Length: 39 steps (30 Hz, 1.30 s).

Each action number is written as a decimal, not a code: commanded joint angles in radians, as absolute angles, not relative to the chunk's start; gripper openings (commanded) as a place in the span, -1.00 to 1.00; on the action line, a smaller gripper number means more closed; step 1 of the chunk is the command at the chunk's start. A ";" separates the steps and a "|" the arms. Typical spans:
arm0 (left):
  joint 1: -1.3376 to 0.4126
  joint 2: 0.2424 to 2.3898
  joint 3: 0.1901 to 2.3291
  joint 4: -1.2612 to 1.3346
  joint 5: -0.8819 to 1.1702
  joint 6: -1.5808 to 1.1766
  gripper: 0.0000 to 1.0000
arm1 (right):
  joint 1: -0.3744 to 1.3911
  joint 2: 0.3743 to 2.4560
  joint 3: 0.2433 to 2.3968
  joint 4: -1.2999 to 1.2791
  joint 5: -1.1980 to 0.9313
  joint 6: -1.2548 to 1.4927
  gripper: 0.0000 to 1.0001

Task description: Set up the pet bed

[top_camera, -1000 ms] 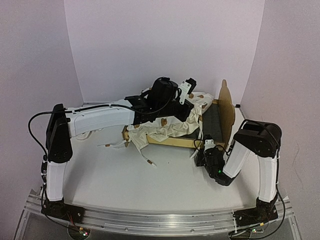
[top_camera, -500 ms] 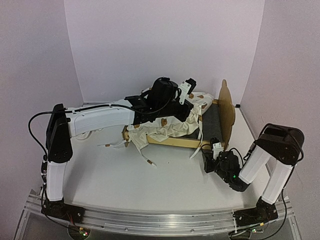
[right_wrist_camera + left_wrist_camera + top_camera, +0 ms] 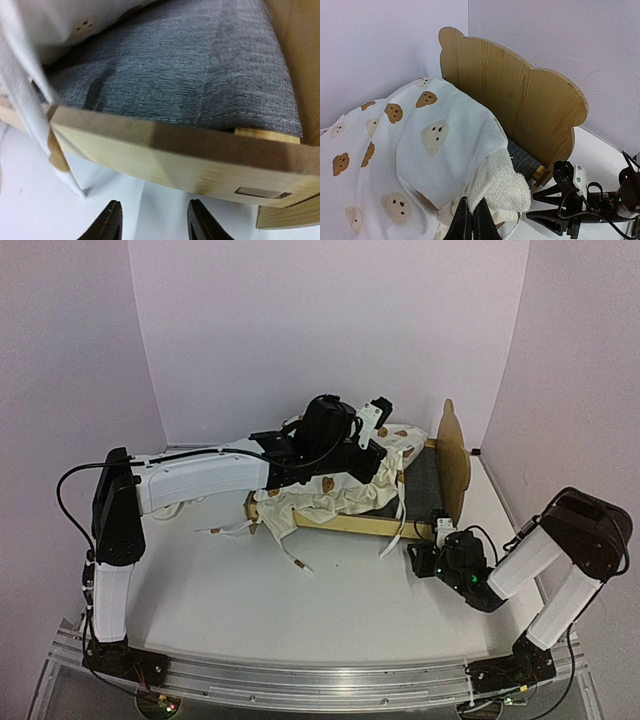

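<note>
The white surface (image 3: 300, 610) carries the bed (image 3: 340, 523) at its far side, right of the middle. The bear-eared headboard (image 3: 520, 100) stands upright at the bed's right end. The grey base (image 3: 200, 80) is bare next to the headboard. A cream blanket (image 3: 335, 495) printed with brown bear faces is heaped over the rest of the bed and spills past the left end. Its ties (image 3: 295, 562) trail onto the surface. The left hand (image 3: 472, 220) reaches over the bed, fingers together and clamped on the blanket's fleecy edge. The right hand (image 3: 156, 225) sits low just beside the near side rail (image 3: 175, 155), fingers apart and holding nothing.
</note>
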State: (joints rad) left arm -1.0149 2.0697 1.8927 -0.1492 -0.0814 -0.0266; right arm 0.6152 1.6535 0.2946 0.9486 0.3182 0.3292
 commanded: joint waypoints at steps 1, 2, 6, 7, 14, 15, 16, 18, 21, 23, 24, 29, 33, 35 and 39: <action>-1.009 2.057 1.919 -0.169 -0.085 -0.021 -1.00 | 0.606 1.489 0.333 0.679 0.223 0.454 -0.01; -1.009 2.058 1.915 -0.175 -0.081 -0.017 -1.00 | 0.606 1.435 0.335 0.611 0.222 0.466 0.02; -1.009 2.072 1.906 -0.202 -0.068 -0.012 -1.00 | 0.606 1.186 0.386 0.222 0.225 0.494 0.08; -1.009 2.079 1.908 -0.207 -0.073 -0.016 -1.00 | 0.606 1.134 0.409 0.130 0.222 0.496 0.10; -1.003 2.210 2.016 -0.299 -0.175 -0.047 -1.00 | 0.607 0.855 0.563 -0.292 0.254 0.483 0.30; -1.000 2.222 2.019 -0.304 -0.181 -0.056 -1.00 | 0.606 0.829 0.583 -0.328 0.276 0.476 0.33; -0.996 2.232 2.019 -0.306 -0.186 -0.064 -1.00 | 0.607 0.810 0.605 -0.358 0.305 0.467 0.35; -0.989 2.246 2.014 -0.307 -0.194 -0.079 -0.99 | 0.606 0.807 0.653 -0.401 0.369 0.447 0.42; -0.982 2.248 2.004 -0.302 -0.196 -0.091 -0.96 | 0.606 0.872 0.733 -0.444 0.422 0.429 0.50; -0.981 2.245 2.002 -0.300 -0.198 -0.092 -0.94 | 0.606 0.933 0.770 -0.447 0.451 0.426 0.52; -0.980 2.246 2.005 -0.303 -0.202 -0.093 -0.94 | 0.606 0.960 0.793 -0.448 0.472 0.424 0.52; -0.976 2.238 2.007 -0.324 -0.244 -0.099 -0.89 | 0.606 1.095 0.869 -0.445 0.545 0.414 0.52; -0.965 2.224 1.988 -0.326 -0.250 -0.110 -0.87 | 0.605 1.171 0.909 -0.431 0.561 0.398 0.50; -0.966 2.219 1.979 -0.320 -0.246 -0.110 -0.86 | 0.604 1.199 0.916 -0.416 0.572 0.388 0.47; -0.965 2.216 1.976 -0.321 -0.246 -0.109 -0.86 | 0.601 1.251 0.920 -0.391 0.606 0.369 0.38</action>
State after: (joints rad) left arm -0.9775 2.2639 1.9788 -0.3105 -0.2143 -0.0962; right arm 0.6057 1.2127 0.8804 -0.4194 0.5414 0.3963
